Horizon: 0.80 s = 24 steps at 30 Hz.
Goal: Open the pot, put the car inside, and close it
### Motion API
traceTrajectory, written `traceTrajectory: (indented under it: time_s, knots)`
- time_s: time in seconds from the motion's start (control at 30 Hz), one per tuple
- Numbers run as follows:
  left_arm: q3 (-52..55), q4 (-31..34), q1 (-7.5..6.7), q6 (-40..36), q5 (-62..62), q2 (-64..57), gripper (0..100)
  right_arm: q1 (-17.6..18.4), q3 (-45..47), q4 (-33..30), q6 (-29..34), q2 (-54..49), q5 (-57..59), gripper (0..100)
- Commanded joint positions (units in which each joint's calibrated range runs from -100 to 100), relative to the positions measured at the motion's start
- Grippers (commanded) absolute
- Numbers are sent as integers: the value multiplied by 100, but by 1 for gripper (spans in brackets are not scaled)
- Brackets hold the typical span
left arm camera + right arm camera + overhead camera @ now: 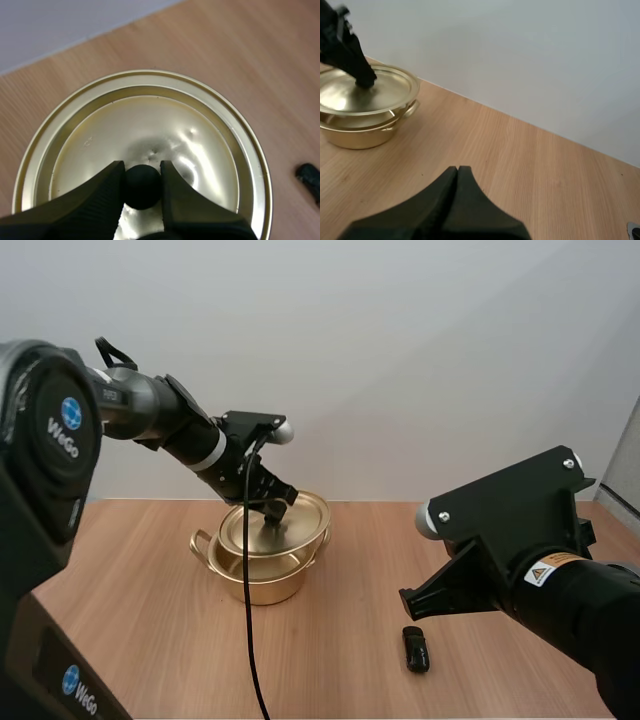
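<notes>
The round black knob point(143, 189) of the shiny golden metal lid point(150, 120) is pinched between the left gripper's point(142, 170) fingers, and the lid is held tilted over the golden two-handled pot point(256, 582) beneath. The right gripper point(457, 171) is closed on nothing. The small black car point(416, 649) lies on the wooden table point(140, 630) near it.

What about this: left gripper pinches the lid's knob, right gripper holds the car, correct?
The left gripper does pinch the lid's knob, but the right gripper is shut on nothing; the high view shows the car lying on the table.
</notes>
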Motion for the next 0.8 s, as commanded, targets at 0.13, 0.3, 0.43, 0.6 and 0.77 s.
traceTrajectory:
  time_s: [0.13, 0.3, 0.43, 0.6, 0.77]
  knots:
    - [-416, -1068, 5, -28, -180, -2084, 0, -123, -3, 0, -49, 1520, 61, 0]
    - [-606, -1060, 15, -195, -1240, -3837, 0, -131, -225, 0, -86, 3111, 677, 5]
    - [-798, -908, 51, -382, -1916, -4730, 0, -131, -368, 0, -86, 3899, 898, 50]
    - [-928, -652, 310, -639, -1663, -5188, 0, -131, -368, 68, -86, 4320, 800, 65]
    - [-928, -662, 407, -804, -1167, -5256, 0, -131, -368, 287, -217, 4559, 780, 65]
